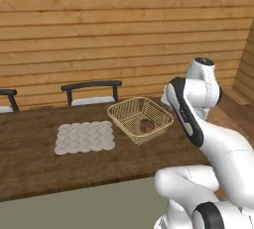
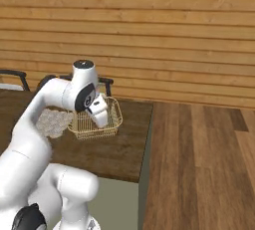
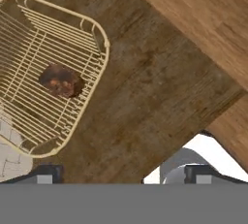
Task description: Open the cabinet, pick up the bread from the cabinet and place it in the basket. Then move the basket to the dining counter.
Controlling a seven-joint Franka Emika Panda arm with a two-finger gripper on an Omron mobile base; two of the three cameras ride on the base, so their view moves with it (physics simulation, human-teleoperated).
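fingertips [image 3: 46,174] of the gripper [image 3: 123,177] rise dark at the bottom of the hand view, set wide apart with nothing between them, so the hand is released and empty. it hangs above the basket's near corner, over bare wood beside the rim rather than over the mesh.

bread [image 3: 60,80] lies on the floor of the basket [image 3: 92,29], off its middle, a dark-brown lump up against one of the flaring sides. the basket rests flat on the dining counter [image 3: 145,97], near the counter's end where the plank floor [image 2: 199,144] begins. sitting squarely on the tabletop with the bread low inside, it looks stable, and i judge that both parts of the task are met: bread in, basket delivered.

on the basket's other side, almost touching it, lies a pale placemat [image 1: 84,137]. beyond the basket, across the counter, a dark-framed chair [image 1: 92,92] is tucked against the far edge, in front of a wooden plank wall [image 1: 124,25].

what remains, i judge, is only for the arm to lift clear without catching the rim.
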